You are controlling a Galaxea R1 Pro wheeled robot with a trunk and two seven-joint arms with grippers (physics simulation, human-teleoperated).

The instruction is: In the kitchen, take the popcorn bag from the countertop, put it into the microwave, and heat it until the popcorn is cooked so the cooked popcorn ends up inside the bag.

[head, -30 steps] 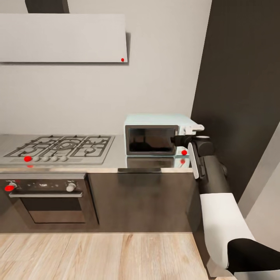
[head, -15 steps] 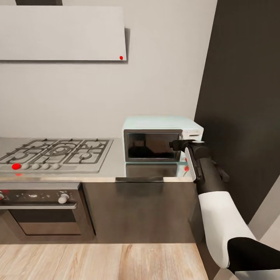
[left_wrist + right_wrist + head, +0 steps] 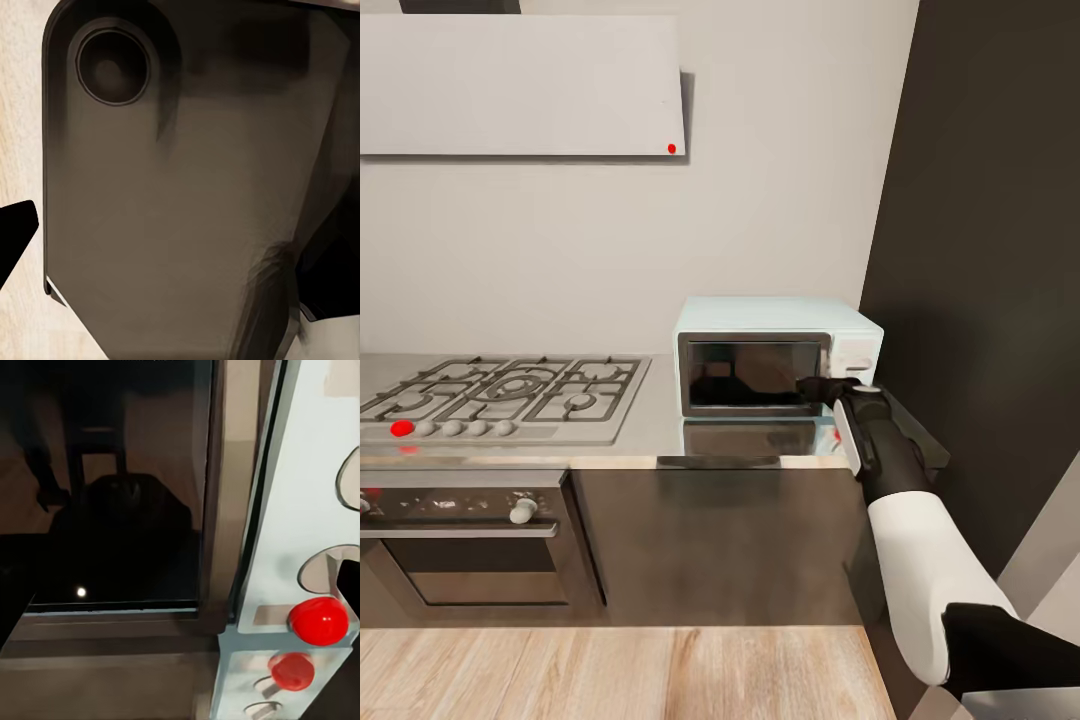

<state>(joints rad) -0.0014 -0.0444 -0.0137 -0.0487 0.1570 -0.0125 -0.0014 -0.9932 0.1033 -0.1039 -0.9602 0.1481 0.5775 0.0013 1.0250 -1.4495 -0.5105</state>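
The right arm reaches out to the small pale mint-blue microwave (image 3: 775, 360) with its dark glass door, which stands at the right end of the long grey glossy bench (image 3: 650, 425), beside the steel gas hob (image 3: 500, 395). The right gripper (image 3: 822, 388) sits at the door's lower right corner, by the white knob panel; whether its fingers are parted or closed cannot be told. In the right wrist view the door seam and the red button (image 3: 319, 620) lie very close. The door appears closed, and the tan popcorn bag cannot be made out, so its place is unknown.

The likely risks: the gripper may slip off the narrow door edge, press a knob by mistake, or shove the light oven back along the bench. The left wrist view gives a dark blurred panel; that gripper's state is unclear.
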